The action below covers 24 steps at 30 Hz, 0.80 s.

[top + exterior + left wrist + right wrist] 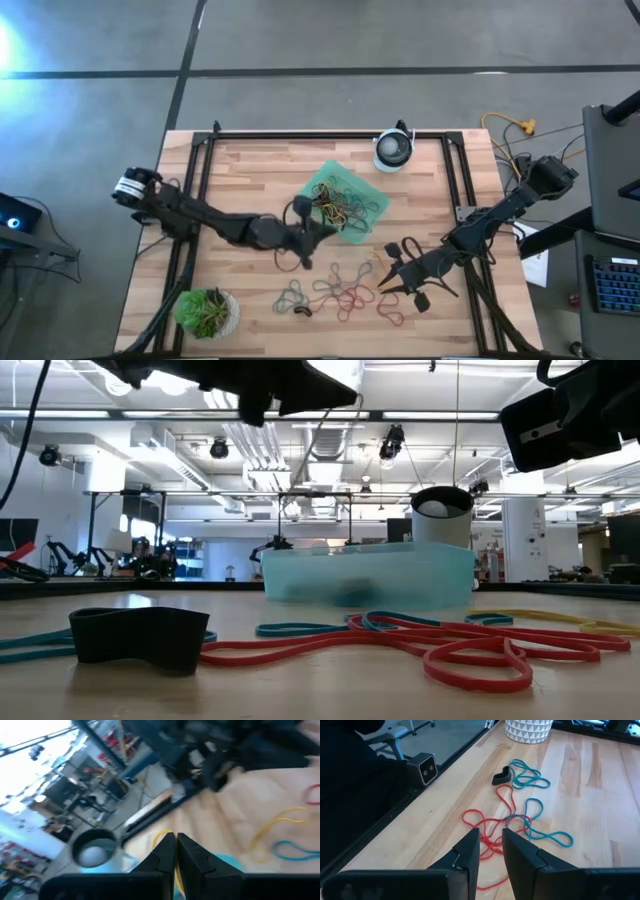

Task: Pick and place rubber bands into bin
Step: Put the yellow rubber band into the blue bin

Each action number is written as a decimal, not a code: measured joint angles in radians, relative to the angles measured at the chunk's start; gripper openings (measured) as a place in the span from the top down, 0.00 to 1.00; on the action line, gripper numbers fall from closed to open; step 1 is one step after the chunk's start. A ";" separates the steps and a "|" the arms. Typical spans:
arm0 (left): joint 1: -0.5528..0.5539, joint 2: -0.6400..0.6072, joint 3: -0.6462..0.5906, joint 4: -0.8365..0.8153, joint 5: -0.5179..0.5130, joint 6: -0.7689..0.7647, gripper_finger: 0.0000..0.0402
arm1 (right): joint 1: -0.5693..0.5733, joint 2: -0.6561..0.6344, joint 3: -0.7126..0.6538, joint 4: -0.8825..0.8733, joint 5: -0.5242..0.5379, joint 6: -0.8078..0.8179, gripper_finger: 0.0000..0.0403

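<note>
Pale wooden surface (pixel 250 190) is carrying the shallow mint-green translucent plastic bin (pixel 345 203), partly blocked by the left gripper (pixel 322 233), its jaws pressing together on a thin rubber band. Thin coloured rubber bands (pixel 512 820) are lying just ahead of the right gripper (pixel 490 851), jaws standing slightly apart, gripping nothing.

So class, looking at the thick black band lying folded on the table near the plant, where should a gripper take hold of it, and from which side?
Grip the black band across its raised fold, coming straight down from above. It is wide and stands up on edge off the table, unlike the thin red bands lying flat, so the fingers can probably close on both walls. The right gripper, open, hovers nearest.
</note>
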 joint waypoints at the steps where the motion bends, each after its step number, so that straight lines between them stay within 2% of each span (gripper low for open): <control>1: 0.013 -0.008 0.005 -0.004 0.000 0.007 1.00 | 0.000 0.000 -0.001 -0.001 0.000 0.000 0.81; 7: 0.133 -0.013 0.055 -0.052 0.025 0.015 1.00 | 0.000 0.000 -0.001 0.001 0.000 0.000 0.81; 15: 0.299 -0.009 0.085 -0.129 0.218 -0.117 1.00 | 0.000 0.000 -0.005 0.001 0.000 0.000 0.81; 24: 0.364 -0.008 0.082 -0.156 0.274 -0.237 1.00 | 0.000 0.000 -0.006 0.001 0.000 0.000 0.81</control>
